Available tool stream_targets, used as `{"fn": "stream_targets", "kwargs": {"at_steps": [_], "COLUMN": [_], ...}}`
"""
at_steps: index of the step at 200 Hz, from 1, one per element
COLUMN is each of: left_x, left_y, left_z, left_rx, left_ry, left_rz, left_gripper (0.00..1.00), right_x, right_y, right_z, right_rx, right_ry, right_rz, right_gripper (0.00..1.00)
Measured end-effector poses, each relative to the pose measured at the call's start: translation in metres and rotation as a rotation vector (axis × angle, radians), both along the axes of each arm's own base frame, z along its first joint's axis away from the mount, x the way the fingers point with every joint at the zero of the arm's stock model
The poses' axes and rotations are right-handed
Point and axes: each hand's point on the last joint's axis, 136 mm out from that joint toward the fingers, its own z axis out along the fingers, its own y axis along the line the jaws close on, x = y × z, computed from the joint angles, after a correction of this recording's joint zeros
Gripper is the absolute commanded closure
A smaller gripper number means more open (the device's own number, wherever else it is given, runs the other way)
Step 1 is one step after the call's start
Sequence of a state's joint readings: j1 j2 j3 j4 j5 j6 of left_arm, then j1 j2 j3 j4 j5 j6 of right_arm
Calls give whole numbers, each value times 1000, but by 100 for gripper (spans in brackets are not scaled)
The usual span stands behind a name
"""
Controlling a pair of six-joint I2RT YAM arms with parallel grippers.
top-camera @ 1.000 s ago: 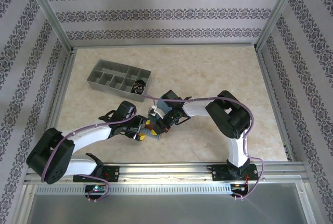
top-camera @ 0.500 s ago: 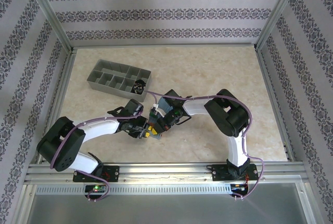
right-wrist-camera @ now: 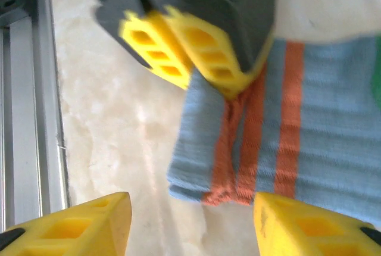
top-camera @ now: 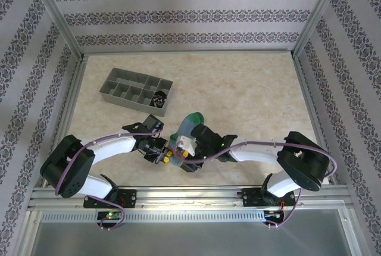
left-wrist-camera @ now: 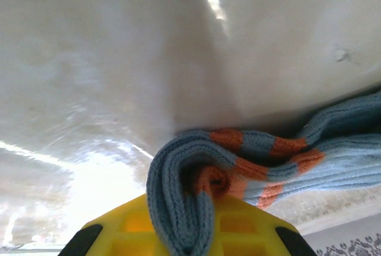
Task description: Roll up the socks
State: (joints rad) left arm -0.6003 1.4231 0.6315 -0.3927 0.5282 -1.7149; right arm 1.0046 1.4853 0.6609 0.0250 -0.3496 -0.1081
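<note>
A small dark item (top-camera: 159,97) lies in an end compartment of the tray (top-camera: 113,87). At the near edge of the bench (top-camera: 250,89), the left end effector (top-camera: 159,155) pinches the folded cuff of the blue-grey sock (left-wrist-camera: 238,161), with the right end effector (right-wrist-camera: 190,223) spread above it. Rolling looks barely started, so next the cuff must be turned over toward the green toe.

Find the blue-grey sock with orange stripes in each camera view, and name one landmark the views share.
Top external: the sock lies low centre, between the two arms' tips, green toe away from the bases.
Left wrist: lower centre to right edge, folded end nearest the camera.
Right wrist: right half of the picture, orange stripes running up and down.
Shared landmark: the left gripper, its yellow fingers pinching the sock's orange-striped end.
</note>
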Motion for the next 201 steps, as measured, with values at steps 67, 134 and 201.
{"fn": "stream_targets", "kwargs": {"at_steps": [67, 134, 201], "left_x": [-9, -7, 13], "left_y": [3, 6, 16], "left_z": [0, -1, 30], "left_rx": [20, 30, 31], "left_ry": [49, 50, -162], "left_rz": [-16, -8, 21], "left_gripper": [100, 97, 34], "right_x": [13, 17, 38], "right_y": [32, 42, 27], "right_z": [-14, -17, -24], "right_rx": [-43, -32, -19], "right_ry": [-83, 41, 150], "right_rz": [-30, -53, -118], "right_gripper": [51, 100, 100]}}
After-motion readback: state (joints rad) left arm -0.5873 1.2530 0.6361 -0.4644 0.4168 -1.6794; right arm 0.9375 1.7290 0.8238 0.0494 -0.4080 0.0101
